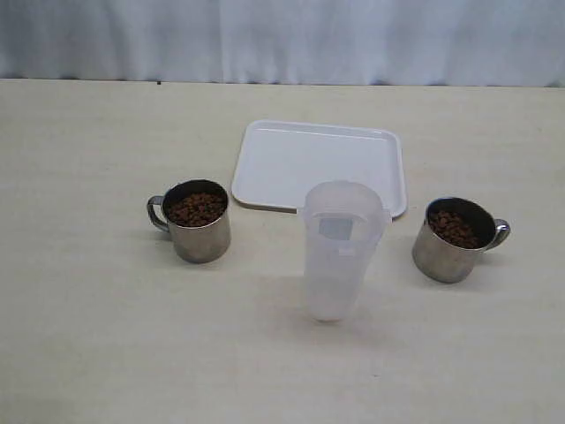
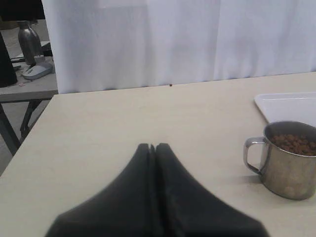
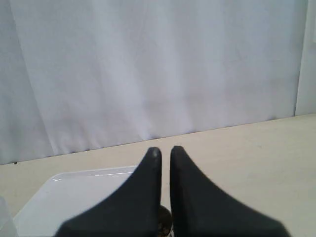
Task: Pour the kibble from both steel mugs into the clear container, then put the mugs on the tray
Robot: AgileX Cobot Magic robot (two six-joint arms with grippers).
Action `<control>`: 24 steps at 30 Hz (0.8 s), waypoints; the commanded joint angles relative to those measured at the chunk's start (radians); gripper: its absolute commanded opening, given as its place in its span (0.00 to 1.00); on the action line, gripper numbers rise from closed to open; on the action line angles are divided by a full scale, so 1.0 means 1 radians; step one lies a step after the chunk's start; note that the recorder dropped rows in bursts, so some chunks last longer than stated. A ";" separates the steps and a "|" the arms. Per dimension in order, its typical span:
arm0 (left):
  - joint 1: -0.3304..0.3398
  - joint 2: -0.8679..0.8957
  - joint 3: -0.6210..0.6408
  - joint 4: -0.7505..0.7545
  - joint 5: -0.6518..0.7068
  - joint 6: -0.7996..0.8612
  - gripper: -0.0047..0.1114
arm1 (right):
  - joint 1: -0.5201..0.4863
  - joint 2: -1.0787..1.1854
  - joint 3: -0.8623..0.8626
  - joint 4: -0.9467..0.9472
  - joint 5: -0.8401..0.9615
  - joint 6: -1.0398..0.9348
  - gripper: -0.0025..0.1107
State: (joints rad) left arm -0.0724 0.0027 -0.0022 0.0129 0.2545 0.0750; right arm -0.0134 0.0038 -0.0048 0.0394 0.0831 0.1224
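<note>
The mug [image 1: 201, 240] at 9 o'clock of the container [image 1: 338, 265] and the mug [image 1: 444, 256] at 3 o'clock are polished, reflective metal, each holding matt brown kibble [image 1: 197, 208]. The container is frosted translucent plastic; the tray [image 1: 309, 159] at its 12 o'clock is smooth white plastic with a slight gloss. The table [image 1: 106, 336] is pale and matt with faint grain, and the curtain [image 1: 282, 40] is white cloth.

- The left gripper [image 2: 152, 146] was matte black. Its two smooth fingers [image 2: 129, 192] were broad at the base and curved in to narrow, blunt tips.
- The right gripper [image 3: 165, 150] was the same black, with fingers [image 3: 200, 197] flaring wide at the base and tapering to rounded tips.
- The lower parts of both were blurred near the camera.
</note>
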 commanded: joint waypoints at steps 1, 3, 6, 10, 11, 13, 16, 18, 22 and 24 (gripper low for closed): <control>0.002 -0.003 0.002 0.002 -0.013 0.001 0.04 | 0.002 -0.004 0.005 0.004 -0.015 -0.003 0.06; 0.002 -0.003 0.002 0.002 -0.013 0.001 0.04 | 0.002 -0.004 0.005 0.004 -0.015 -0.003 0.06; 0.002 -0.003 0.002 0.002 -0.013 0.001 0.04 | 0.002 -0.004 0.005 0.004 -0.015 -0.003 0.06; 0.002 -0.003 0.002 0.002 -0.013 0.001 0.04 | 0.002 -0.004 0.005 0.004 -0.015 -0.003 0.06; 0.002 -0.003 0.002 0.002 -0.013 0.001 0.04 | 0.002 -0.004 0.005 0.004 -0.015 -0.003 0.06; 0.002 -0.003 0.002 0.002 -0.013 0.001 0.04 | 0.002 -0.004 0.005 0.004 -0.015 -0.003 0.06; 0.002 -0.003 0.002 0.002 -0.013 0.001 0.04 | 0.002 -0.004 0.005 0.004 -0.015 -0.003 0.06; 0.002 -0.003 0.002 0.002 -0.013 0.001 0.04 | 0.002 -0.004 0.005 0.004 -0.015 -0.003 0.06; 0.002 -0.003 0.002 0.002 -0.013 0.001 0.04 | 0.002 -0.004 0.005 0.007 -0.108 -0.005 0.06; 0.002 -0.003 0.002 0.002 -0.013 0.001 0.04 | 0.002 -0.004 0.005 0.051 -0.191 0.011 0.06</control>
State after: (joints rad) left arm -0.0724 0.0027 -0.0022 0.0129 0.2545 0.0750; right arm -0.0134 0.0038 -0.0009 0.0511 0.0000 0.1224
